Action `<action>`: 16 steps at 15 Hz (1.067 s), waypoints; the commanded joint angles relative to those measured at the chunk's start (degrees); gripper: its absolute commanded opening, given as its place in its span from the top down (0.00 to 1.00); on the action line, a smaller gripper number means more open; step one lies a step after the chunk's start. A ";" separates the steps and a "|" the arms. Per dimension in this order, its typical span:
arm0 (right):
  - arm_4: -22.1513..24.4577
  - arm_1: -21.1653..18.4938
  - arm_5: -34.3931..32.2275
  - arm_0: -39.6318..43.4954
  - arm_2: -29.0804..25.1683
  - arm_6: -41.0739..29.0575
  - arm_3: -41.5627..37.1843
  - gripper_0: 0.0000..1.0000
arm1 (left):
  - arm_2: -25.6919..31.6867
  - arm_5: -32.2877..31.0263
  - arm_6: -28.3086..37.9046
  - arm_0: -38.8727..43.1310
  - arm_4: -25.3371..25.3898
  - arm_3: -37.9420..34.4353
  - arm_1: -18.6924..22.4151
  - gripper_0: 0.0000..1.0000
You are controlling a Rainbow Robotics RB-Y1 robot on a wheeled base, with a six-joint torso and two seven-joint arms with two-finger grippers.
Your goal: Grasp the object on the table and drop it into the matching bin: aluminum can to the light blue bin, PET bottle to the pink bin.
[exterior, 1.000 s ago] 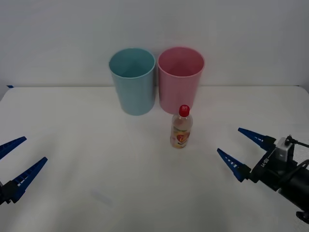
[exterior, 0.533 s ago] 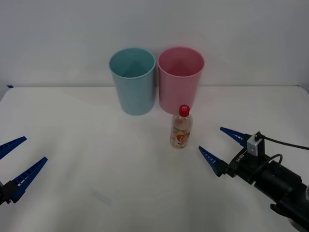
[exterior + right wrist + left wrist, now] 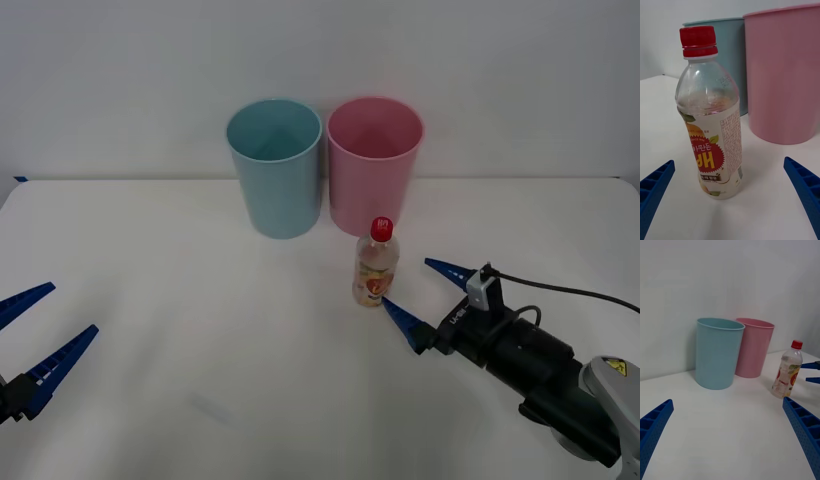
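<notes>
While the light blue bin (image 3: 274, 166) and the pink bin (image 3: 374, 163) stand upright side by side at upper centre of the front view, as far as their open mouths reveal, nothing lies inside either. Just below the pink bin, the bottle (image 3: 375, 266) stands upright on the table (image 3: 180, 300), long axis vertical, red cap up. At lower right, the right gripper (image 3: 418, 294) has its fingers spread apart, the nearer tip just beside the bottle's base. At lower left, the left gripper (image 3: 38, 330) waits, fingers also apart.
</notes>
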 commanded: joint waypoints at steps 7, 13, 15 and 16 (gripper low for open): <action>0.77 3.22 2.15 -7.75 3.32 2.03 8.12 0.00 | 0.00 0.00 0.00 0.00 0.00 0.00 0.00 0.00; 0.77 4.36 3.73 -12.15 4.99 2.29 12.60 0.00 | 0.00 0.00 0.00 0.00 0.00 0.00 0.00 0.00; 0.95 4.80 4.26 -12.76 5.26 2.47 13.13 0.00 | 0.00 0.00 0.00 0.00 0.00 0.00 0.00 0.00; 0.95 4.80 4.52 -12.85 5.34 2.47 13.13 0.00 | 0.00 0.00 0.00 0.00 0.00 0.00 0.00 0.00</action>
